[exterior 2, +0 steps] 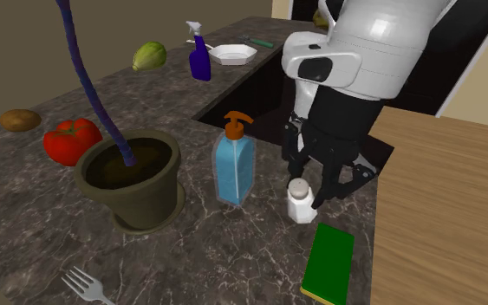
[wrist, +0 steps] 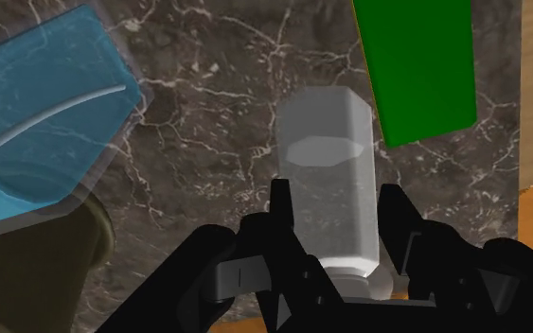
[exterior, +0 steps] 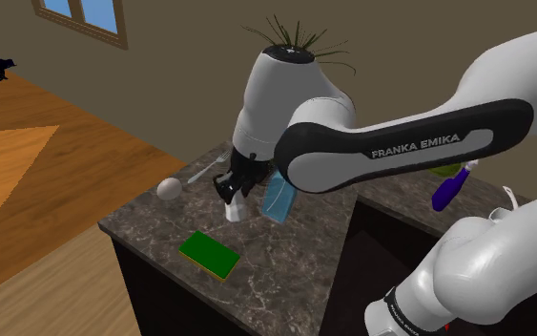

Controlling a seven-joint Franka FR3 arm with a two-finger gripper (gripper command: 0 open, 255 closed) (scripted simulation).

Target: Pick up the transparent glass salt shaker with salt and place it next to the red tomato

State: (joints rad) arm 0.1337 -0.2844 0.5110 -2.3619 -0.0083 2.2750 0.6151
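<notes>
The black gripper (wrist: 335, 197) was pictured open, set down over the pale salt shaker (exterior 2: 300, 204), which stood upright on the dark marbled counter (exterior 2: 233, 247) between the spread fingers; no firm contact could be made out. A blue soap bottle (exterior 2: 233, 169) was seen just beside the shaker, and a flat green block (exterior 2: 328, 264) lay near on the other side. Beyond the bottle a plant pot (exterior 2: 133, 186) was set, and past it the red tomato (exterior 2: 68, 140), well apart from the shaker. It was judged that the grasp would be best made with the shaker centred, its body clasped squarely below the cap, and the lift taken straight up, so that the bottle was not knocked and the pot could be cleared.
</notes>
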